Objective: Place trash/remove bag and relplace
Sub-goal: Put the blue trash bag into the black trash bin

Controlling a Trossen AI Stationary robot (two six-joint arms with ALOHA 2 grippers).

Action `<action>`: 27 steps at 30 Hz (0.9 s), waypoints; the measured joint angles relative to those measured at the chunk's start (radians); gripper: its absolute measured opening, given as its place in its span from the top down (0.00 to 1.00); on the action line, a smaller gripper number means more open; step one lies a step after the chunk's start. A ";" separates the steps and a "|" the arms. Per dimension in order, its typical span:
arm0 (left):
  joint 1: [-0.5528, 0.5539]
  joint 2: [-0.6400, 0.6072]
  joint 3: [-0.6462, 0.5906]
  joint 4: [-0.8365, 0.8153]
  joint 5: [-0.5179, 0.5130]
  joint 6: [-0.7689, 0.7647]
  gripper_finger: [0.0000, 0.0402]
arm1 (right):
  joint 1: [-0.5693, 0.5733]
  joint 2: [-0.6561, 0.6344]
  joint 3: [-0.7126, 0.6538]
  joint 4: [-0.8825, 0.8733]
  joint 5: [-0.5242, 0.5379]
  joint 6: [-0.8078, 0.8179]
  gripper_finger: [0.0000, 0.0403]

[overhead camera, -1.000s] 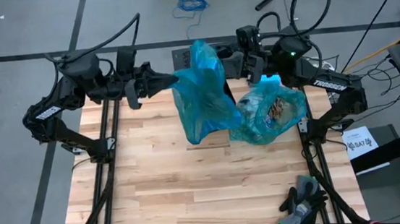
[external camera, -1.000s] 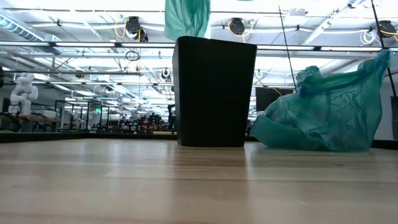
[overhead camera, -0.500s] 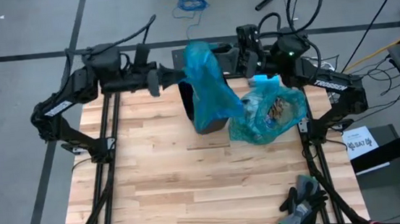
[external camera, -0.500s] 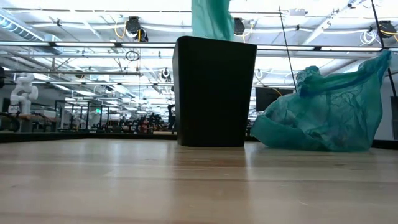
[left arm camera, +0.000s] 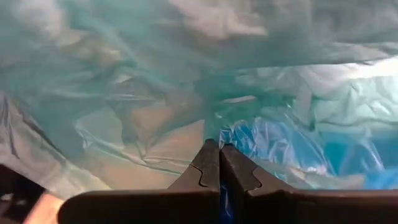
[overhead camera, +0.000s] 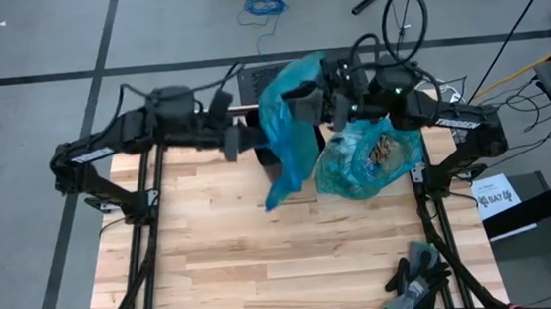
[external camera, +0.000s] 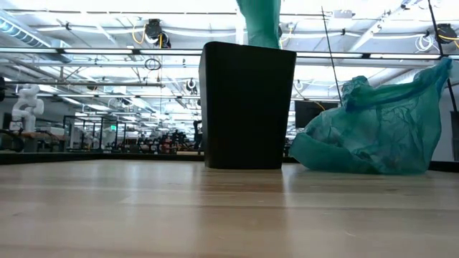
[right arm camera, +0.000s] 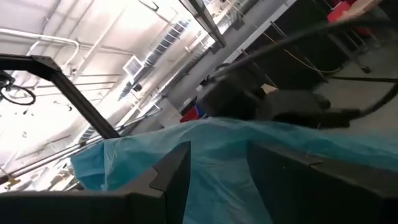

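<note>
Jaws of the left gripper [left arm camera: 219,163] pinch the empty blue bag [overhead camera: 288,123] above the black bin [external camera: 247,104]; the right gripper [right arm camera: 217,168] stands parted, its jaws astride that bag.

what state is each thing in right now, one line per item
Empty blue plastic bag: held up over the bin, hanging loose, not yet inside.
Black plastic trash bin: upright on the table, no liner fitted.
Full blue plastic bag of trash: slumped on the table beside the bin.
Left end effector: shut on the empty bag.
Right end effector: open, with blue film between its fingers.
Dark gloves: lying untouched at the table's near right corner.
</note>
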 joint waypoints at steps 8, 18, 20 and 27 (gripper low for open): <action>-0.049 -0.025 -0.003 0.014 -0.113 0.017 1.00 | 0.000 0.000 0.000 -0.004 0.081 -0.019 0.63; 0.104 -0.060 -0.003 -0.233 -0.125 0.036 1.00 | -0.141 0.053 0.000 -0.209 0.041 0.030 0.63; 0.141 -0.060 -0.003 -0.288 -0.125 0.043 1.00 | -0.161 0.059 0.000 -0.250 0.029 0.024 0.63; 0.255 -0.060 -0.003 -0.355 -0.099 0.095 1.00 | -0.216 0.059 0.000 -0.449 0.030 -0.011 0.63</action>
